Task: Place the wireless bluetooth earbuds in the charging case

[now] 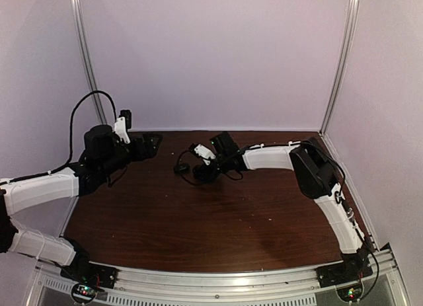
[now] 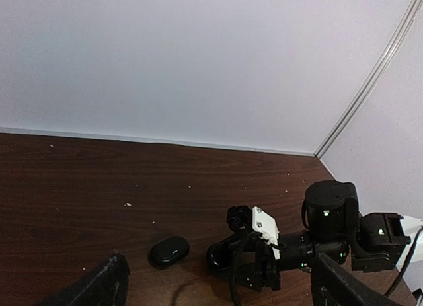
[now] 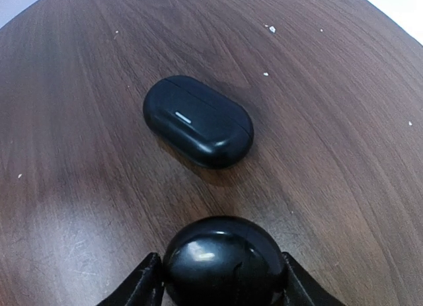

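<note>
Dark wooden bench [image 3: 344, 121]; right pincer [image 3: 220, 281] pinches an earbud [image 3: 223, 261] near the charging case [image 3: 198, 121] (lid looks shut), so I'd open that first.

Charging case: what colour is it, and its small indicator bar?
The charging case is glossy black, its bar white; right wrist view shows it best.

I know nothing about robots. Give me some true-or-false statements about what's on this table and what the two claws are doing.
1. The case lies on the table with its lid shut. True.
2. The right gripper clamps a round black item. True.
3. The left gripper holds the case. False: it is open, empty and away from the case.
4. The round black item touches the case. False: bare wood shows between them.
5. The table is white. False: it is dark brown wood.
</note>
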Available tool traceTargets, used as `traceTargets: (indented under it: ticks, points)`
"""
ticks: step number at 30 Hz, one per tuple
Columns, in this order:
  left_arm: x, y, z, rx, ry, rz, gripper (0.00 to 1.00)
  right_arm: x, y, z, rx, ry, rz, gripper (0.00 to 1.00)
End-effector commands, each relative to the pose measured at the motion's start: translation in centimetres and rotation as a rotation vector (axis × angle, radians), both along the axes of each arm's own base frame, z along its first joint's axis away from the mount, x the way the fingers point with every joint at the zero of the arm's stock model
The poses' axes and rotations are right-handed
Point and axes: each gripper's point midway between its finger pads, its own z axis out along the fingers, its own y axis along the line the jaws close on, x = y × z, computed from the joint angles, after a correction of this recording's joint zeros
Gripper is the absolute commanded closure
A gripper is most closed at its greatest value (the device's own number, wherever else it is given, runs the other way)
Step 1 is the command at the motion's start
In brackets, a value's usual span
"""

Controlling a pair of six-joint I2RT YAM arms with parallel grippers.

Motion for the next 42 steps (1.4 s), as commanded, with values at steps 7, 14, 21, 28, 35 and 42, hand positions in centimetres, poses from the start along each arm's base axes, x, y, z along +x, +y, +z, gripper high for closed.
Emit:
traceTargets:
  ticks: [7, 14, 21, 28, 35, 42]
  points:
    - [0.6, -0.4, 0.2, 0.008, 0.011, -0.007, 0.02, 0.4, -0.3, 1.9, 0.017, -0.035, -0.011, 0.2]
    - [1.0, -0.7, 0.9, 0.009, 0.005, -0.012, 0.02, 0.4, -1.0, 6.9, 0.054, -0.107, -0.024, 0.1]
    - [3.2, -0.8, 1.5, 0.142, 0.045, 0.024, 0.02, 0.6, -4.5, 13.3, 0.108, -0.189, -0.123, 0.0]
    - [5.0, -4.2, 2.0, 0.126, 0.035, -0.098, 0.02, 0.5, -13.1, 22.3, 0.282, -0.335, -0.379, 0.0]
    - [8.0, -4.9, 1.1, 0.18, 0.048, -0.084, 0.02, -1.2, -21.0, 23.8, 0.286, -0.409, -0.649, 0.0]
    - [8.1, -7.0, -2.3, 0.224, 0.041, -0.234, 0.02, -4.1, -26.1, 20.3, 0.353, -0.37, -0.821, 0.0]
